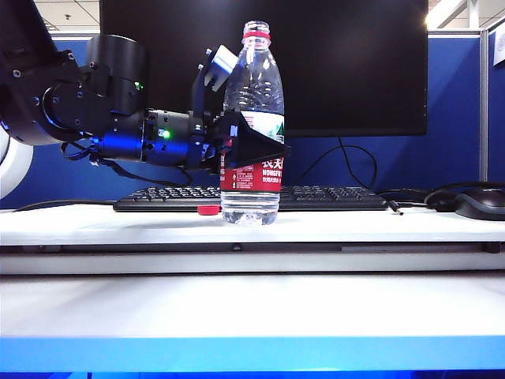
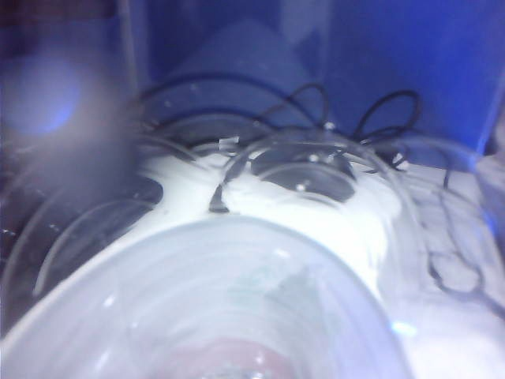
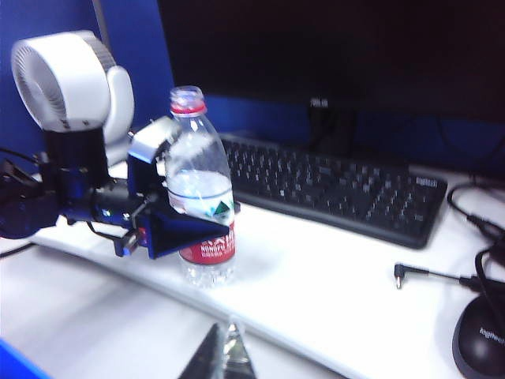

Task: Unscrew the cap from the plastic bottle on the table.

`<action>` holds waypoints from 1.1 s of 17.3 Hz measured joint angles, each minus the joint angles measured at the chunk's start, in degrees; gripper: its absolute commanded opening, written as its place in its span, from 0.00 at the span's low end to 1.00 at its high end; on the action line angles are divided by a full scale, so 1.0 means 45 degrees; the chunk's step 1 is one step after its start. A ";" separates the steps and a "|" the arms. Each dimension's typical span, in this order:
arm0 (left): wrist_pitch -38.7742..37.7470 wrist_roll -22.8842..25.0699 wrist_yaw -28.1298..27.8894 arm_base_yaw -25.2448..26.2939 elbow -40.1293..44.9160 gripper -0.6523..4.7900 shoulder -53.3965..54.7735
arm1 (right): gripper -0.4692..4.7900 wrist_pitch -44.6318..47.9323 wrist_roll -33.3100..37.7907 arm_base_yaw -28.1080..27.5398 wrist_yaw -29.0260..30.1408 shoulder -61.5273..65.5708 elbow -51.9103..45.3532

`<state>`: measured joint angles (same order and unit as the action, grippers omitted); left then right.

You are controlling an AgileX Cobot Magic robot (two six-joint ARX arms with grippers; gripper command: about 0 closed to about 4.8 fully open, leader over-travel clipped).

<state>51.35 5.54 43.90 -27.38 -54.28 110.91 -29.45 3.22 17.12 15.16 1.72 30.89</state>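
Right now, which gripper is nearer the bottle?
Left. The left gripper is clamped around the bottle at its label. The right gripper is off it, shut, on the near side of the table.

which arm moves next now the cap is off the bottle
Left, probably: the left tool grips the plastic bottle, so only it can release it. The cap lies on the table; the right tool is shut, clear of the bottle.
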 measured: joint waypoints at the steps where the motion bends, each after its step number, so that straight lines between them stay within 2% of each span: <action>1: -0.0010 0.0000 -0.0005 0.0000 0.0000 0.55 0.0000 | 0.08 0.0015 0.0000 0.0000 -0.0044 -0.0379 -0.0306; 5: -0.0034 0.0000 -0.0049 0.0000 0.0000 0.55 -0.0015 | 0.08 -0.0573 0.0034 -0.0005 -0.0291 -0.0189 -0.0801; 14: -0.0034 0.0000 -0.0087 0.0000 0.0000 0.57 -0.0015 | 0.08 0.0350 0.0034 -0.0005 -0.0160 -0.0321 -0.0748; 19: 0.0005 0.0413 -0.1020 -0.0010 -0.0005 0.58 -0.0019 | 0.08 0.0481 0.0039 -0.0005 0.0024 -0.0330 -0.0743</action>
<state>51.37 7.40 39.31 -27.42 -54.30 110.83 -27.29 3.40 17.10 15.27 0.23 27.55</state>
